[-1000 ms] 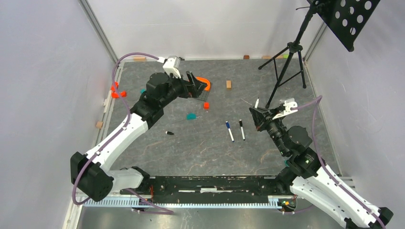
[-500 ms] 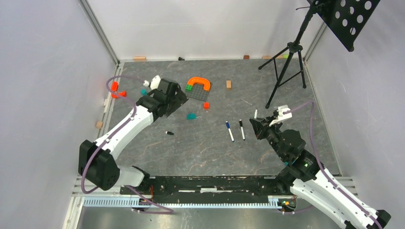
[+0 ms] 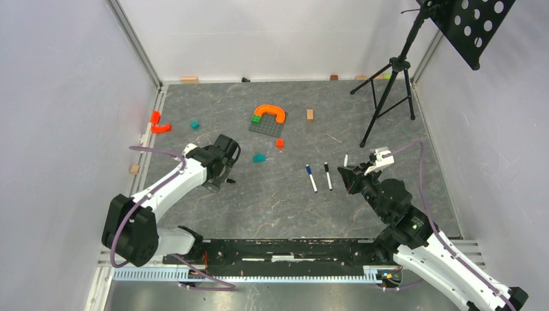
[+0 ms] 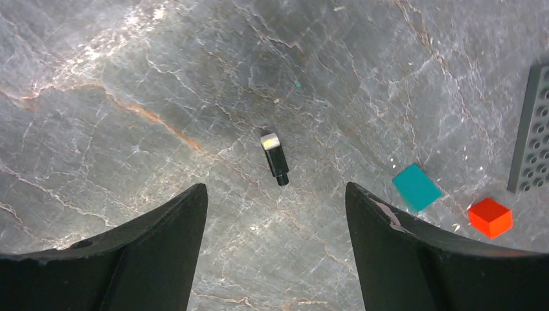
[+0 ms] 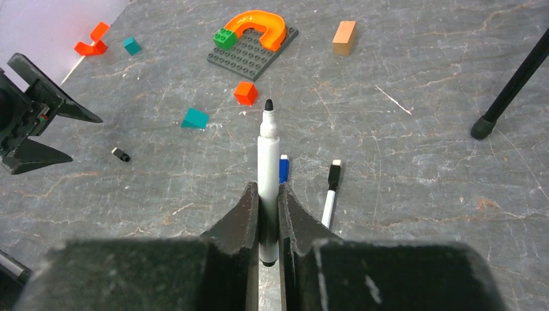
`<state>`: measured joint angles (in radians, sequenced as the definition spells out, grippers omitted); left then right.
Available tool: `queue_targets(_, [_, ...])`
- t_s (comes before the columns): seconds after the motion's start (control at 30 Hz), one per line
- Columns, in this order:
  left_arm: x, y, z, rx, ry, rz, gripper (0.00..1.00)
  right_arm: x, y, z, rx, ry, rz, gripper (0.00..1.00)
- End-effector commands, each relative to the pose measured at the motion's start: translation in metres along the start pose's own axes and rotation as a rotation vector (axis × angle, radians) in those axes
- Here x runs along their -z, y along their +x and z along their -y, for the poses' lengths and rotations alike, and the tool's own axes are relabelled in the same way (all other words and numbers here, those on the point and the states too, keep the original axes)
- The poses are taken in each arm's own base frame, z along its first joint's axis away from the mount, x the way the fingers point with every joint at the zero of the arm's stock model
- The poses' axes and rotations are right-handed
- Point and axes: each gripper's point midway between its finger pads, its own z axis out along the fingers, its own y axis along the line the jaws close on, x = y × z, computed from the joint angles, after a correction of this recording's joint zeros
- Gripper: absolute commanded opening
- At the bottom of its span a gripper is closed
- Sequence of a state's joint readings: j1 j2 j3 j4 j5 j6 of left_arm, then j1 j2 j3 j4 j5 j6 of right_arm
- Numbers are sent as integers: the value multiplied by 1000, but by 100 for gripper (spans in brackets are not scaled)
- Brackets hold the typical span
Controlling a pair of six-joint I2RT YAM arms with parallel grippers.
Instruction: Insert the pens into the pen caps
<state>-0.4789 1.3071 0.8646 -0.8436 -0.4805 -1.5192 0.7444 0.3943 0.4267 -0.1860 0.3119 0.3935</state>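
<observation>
We see a grey marbled table (image 3: pixel 285 207) with a black tripod (image 3: pixel 397 65) standing at its far right, and a grey baseplate (image 5: pixel 254 65) carrying an orange arch (image 5: pixel 272 29) near the far middle. Our left gripper (image 4: pixel 274 197) hangs over the left part of the table, its jaws spread wide with nothing between them. Our right gripper (image 5: pixel 268 189) is clamped on a white pen (image 5: pixel 268 152), gripping it low on the barrel, with the dark tip pointing away toward the baseplate. A blue-ended pen (image 3: pixel 311 178) and a black-ended pen (image 3: pixel 327 175) lie side by side on the table, just left of the right gripper. A teal block (image 4: pixel 416 187) and a red cube (image 4: pixel 490 217) sit to the right of the left gripper. Smallest of all, a loose black pen cap (image 4: pixel 275 159) lies flat on the table just ahead of the left fingers and touches neither.
</observation>
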Motion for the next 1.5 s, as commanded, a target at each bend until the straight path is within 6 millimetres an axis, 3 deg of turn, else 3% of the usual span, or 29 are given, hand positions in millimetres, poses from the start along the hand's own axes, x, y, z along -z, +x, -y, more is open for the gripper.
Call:
queue_targets(0.0, [-3,-10,-13,148,-33,51,84,4,-8,-3,-17,-11,13,0])
queue_targets(0.27, [-6,10,-18,93,-124,-42,83,6,-7,-1,-27,2,4,0])
queue_targets(0.43, [-6,17,-20,86,-199,-87,88,8,-6,-3,-57,-10,14,0])
queue_targets(0.63, [-13,29,-16,98,-240,-134,79,7,-2,-6,-73,-29,2,0])
queue_targets(0.73, [-19,32,-14,121,-244,-139,68,10,-3,-3,-67,-17,5,0])
queue_targets(0.87, [-28,35,-11,145,-245,-128,65,13,-3,1,-66,-3,13,0])
queue_targets(1.07, [-42,36,0,138,-244,-115,69,12,0,3,-61,3,8,0])
queue_targets(1.27, [-56,38,-7,162,-274,-107,68,11,3,4,-51,8,2,0])
queue_targets(1.47, [-62,28,-12,125,-317,-73,60,9,5,5,-40,16,-3,0])
